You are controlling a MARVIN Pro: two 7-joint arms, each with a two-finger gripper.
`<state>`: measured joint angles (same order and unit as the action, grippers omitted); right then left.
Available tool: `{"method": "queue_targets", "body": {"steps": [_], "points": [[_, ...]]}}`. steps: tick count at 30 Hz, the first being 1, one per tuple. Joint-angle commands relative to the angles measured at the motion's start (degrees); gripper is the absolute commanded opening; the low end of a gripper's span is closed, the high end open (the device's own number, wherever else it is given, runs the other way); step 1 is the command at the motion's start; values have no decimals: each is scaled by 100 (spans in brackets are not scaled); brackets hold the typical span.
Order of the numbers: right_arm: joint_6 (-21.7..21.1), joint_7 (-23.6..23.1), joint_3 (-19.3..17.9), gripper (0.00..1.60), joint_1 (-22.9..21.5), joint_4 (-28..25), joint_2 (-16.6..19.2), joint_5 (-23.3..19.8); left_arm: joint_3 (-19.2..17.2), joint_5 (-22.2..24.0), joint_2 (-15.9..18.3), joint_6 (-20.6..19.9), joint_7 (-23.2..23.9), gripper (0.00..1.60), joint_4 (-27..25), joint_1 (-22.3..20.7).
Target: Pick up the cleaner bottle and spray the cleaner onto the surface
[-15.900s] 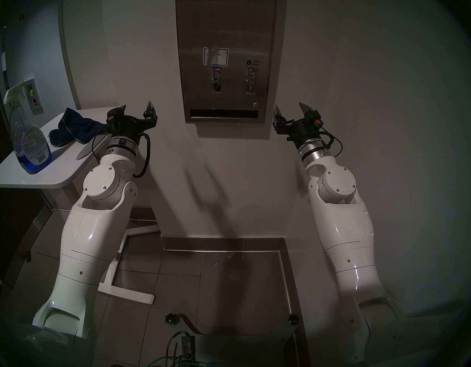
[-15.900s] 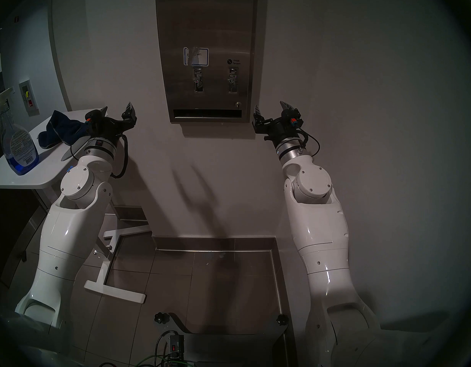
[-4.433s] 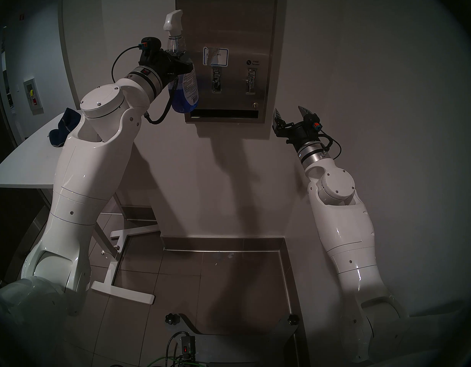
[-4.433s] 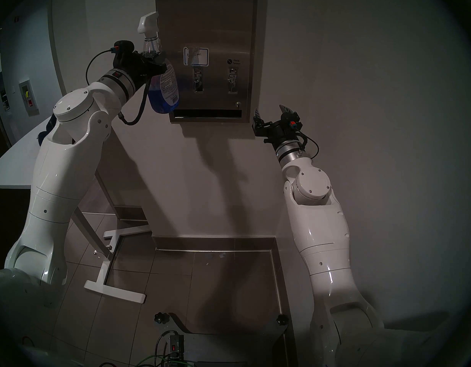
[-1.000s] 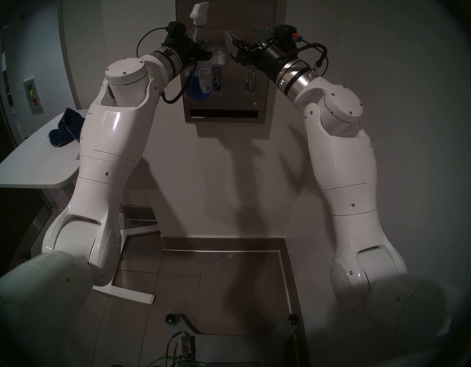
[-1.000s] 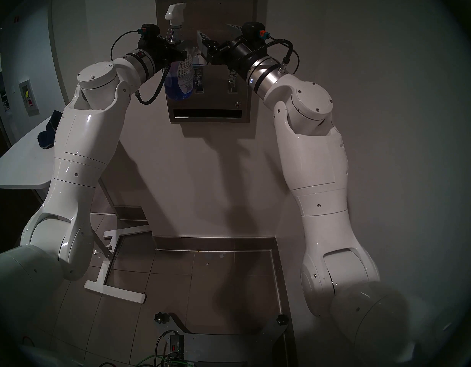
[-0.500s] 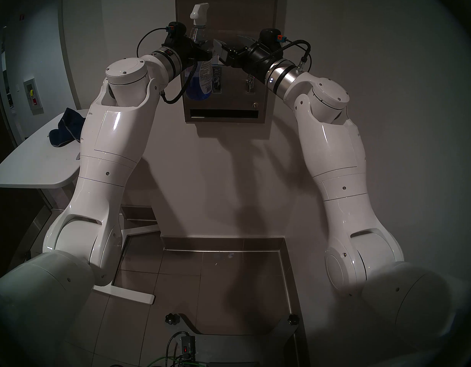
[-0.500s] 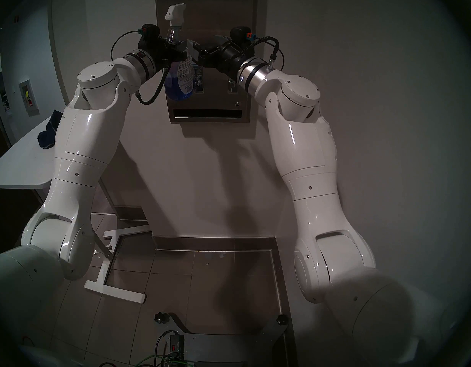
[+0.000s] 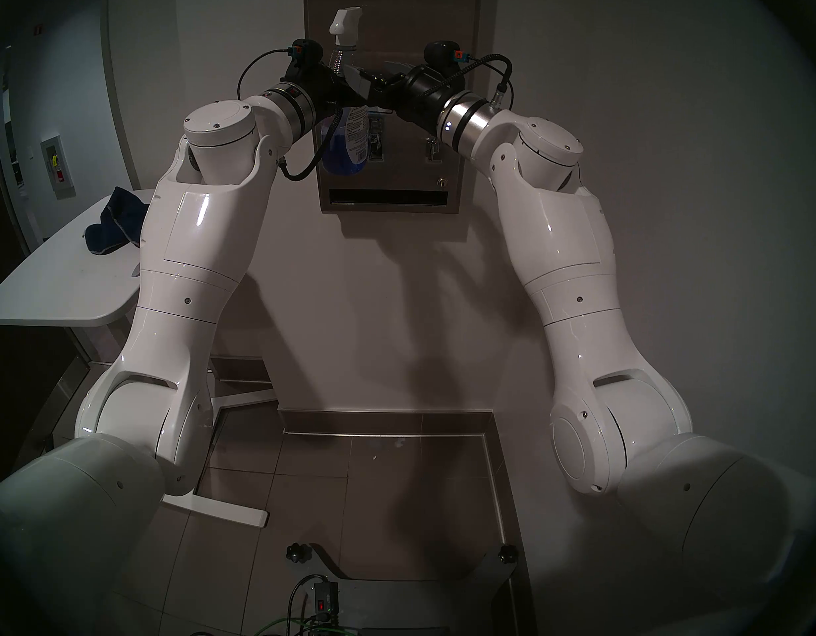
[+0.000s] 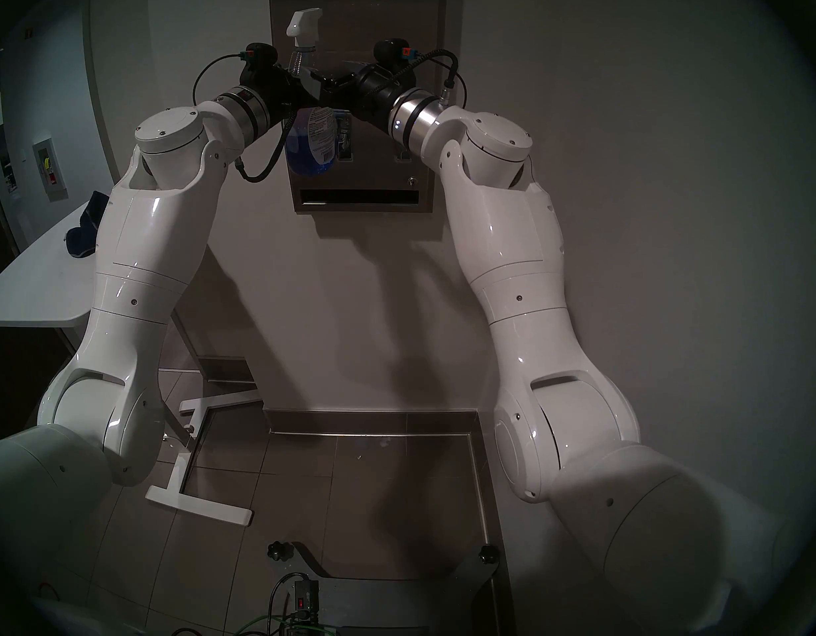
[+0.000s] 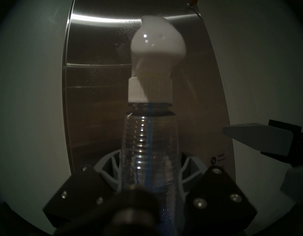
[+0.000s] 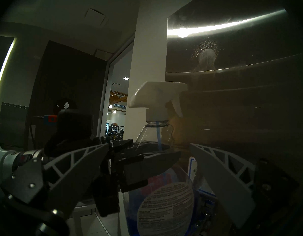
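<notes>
My left gripper point(image 9: 341, 88) is shut on the neck of the cleaner bottle point(image 9: 349, 135) and holds it upright in front of the surface, a steel dispenser panel point(image 9: 420, 20). The white trigger head point(image 9: 345, 21) points at the steel. In the left wrist view both fingers point(image 11: 109, 171) press the clear neck point(image 11: 149, 142). Blue cleaner point(image 9: 337, 158) fills the lower bottle, and a white foamy blob point(image 12: 208, 57) sits on the steel. My right gripper point(image 9: 371, 73) is open just right of the bottle. In the right wrist view the labelled bottle point(image 12: 164, 208) shows between its spread fingers point(image 12: 224, 171).
A white table point(image 9: 52, 291) stands at the left with a dark blue cloth point(image 9: 117, 222) on it. The panel's levers point(image 9: 431, 146) and dark slot point(image 9: 388, 197) lie below the grippers. The plain wall runs on both sides, with tiled floor point(image 9: 351, 483) below.
My right arm has swung left and closed in on the bottle, its gripper staying open. The left arm has lifted the bottle from the table to the panel and now holds still.
</notes>
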<state>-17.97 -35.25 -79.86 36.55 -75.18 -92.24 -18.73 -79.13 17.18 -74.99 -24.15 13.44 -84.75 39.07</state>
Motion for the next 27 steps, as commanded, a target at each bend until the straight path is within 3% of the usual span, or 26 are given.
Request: {"method": "queue_targets", "body": {"steps": [1,27], "points": [[4,-56,-37,160,-626,102,-218,-35,-128,11,-16,128,-12,0,-214,-438],[18,-271,-143,160,-1554,1364,-470,-15,-161,-24,-56,58,-3,0,-212,-449]]}}
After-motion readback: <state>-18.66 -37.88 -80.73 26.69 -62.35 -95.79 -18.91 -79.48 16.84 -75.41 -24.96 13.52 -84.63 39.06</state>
